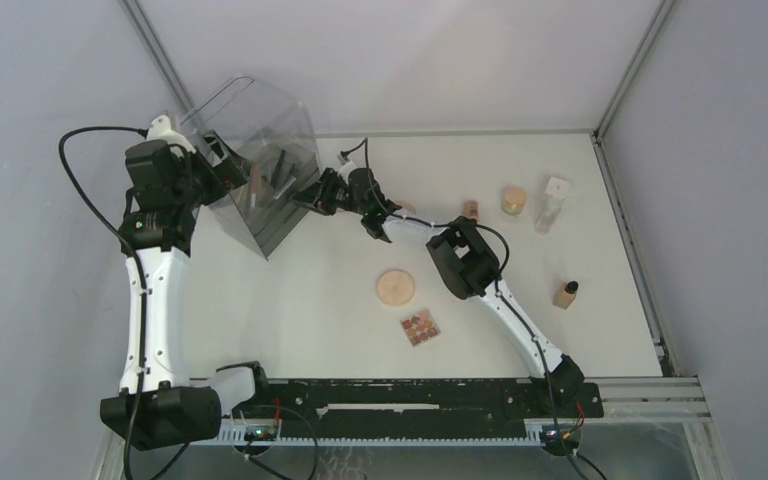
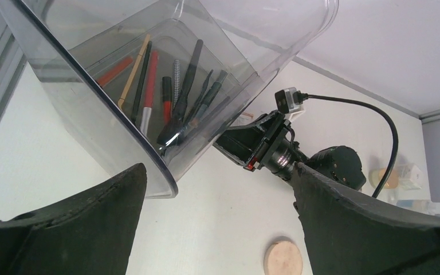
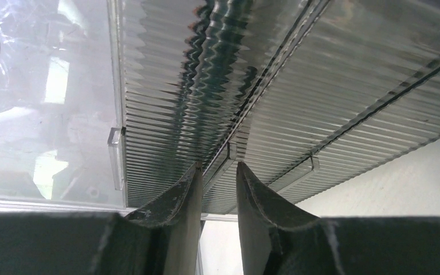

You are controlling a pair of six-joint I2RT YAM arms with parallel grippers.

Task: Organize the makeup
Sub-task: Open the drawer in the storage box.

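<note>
Nearest the arm bases, on the white table: a square palette of brown-pink pans, lying flat. Just beyond it is a round peach powder disc. To the right, well apart, is a tan bottle with a black cap.

Farther back, in a loose row: a small beige piece, a short jar and a clear bottle with a white cap. Any print is too small to read.

Far left: a clear acrylic organizer box, tilted. Thin black brushes and red pencils lie loose inside it.

Left hand: fingers spread wide, gripping nothing, with the box's lower corner between them.

Right hand: at the box's ribbed drawer fronts, fingers drawn close with a clear rib entering the narrow gap. Cannot tell whether it is pinched.
</note>
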